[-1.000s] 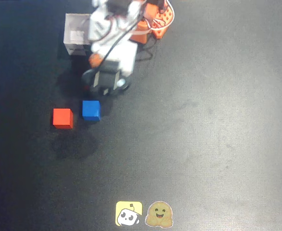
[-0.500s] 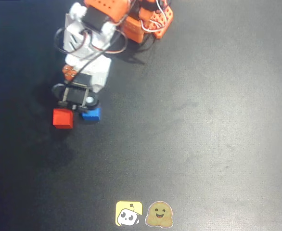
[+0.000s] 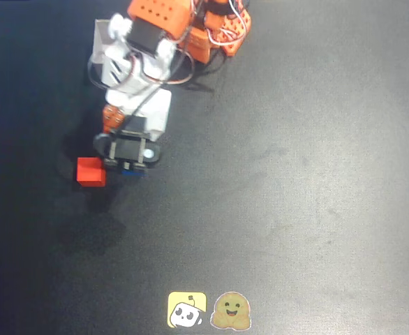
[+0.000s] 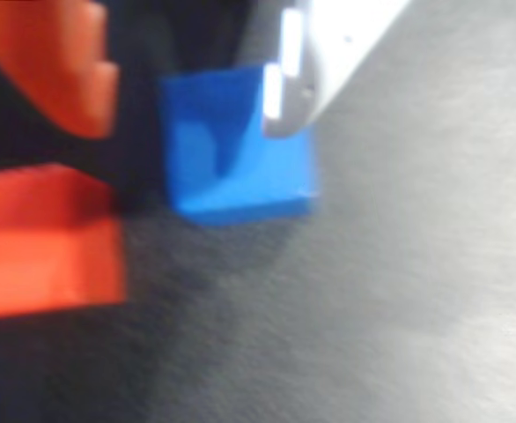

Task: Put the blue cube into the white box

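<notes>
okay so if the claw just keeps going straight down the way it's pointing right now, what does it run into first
Most likely the blue cube. In the wrist view the claw straddles it, orange finger on the left and white finger on the right, so the table may meet the fingertips first. The red cube sits just left; depth is unclear.

1. A small solid red-orange cube [image 3: 91,172] with plain faces sits on the counter at the left of the overhead view; in the wrist view [image 4: 47,238] it lies at the left edge, blurred.
2. The counter [image 3: 302,174] is a flat, matte black surface with faint pale scuffs on its right half.
3. A square yellow sticker [image 3: 186,310] with a white cartoon figure lies flat near the bottom edge of the overhead view.
4. Just to its right lies a brownish blob-shaped sticker with a smiling face [image 3: 231,311], the two almost touching.
</notes>
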Controlling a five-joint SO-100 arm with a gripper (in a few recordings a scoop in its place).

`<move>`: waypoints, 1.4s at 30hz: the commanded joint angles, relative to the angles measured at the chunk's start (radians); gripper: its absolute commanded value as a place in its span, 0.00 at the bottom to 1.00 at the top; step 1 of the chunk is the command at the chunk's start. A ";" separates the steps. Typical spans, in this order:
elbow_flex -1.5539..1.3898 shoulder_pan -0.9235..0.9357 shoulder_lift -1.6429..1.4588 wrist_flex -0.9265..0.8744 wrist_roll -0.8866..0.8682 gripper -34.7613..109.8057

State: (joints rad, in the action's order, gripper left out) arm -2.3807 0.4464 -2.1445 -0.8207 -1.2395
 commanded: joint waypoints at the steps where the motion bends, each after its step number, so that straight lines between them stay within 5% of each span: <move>1: 0.006 -0.020 -0.005 0.012 -0.011 0.36; 42: -0.184 -0.018 0.167 0.258 0.003 0.41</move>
State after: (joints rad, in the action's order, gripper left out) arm -2.5909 0.4188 -1.9727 -0.5476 -1.2287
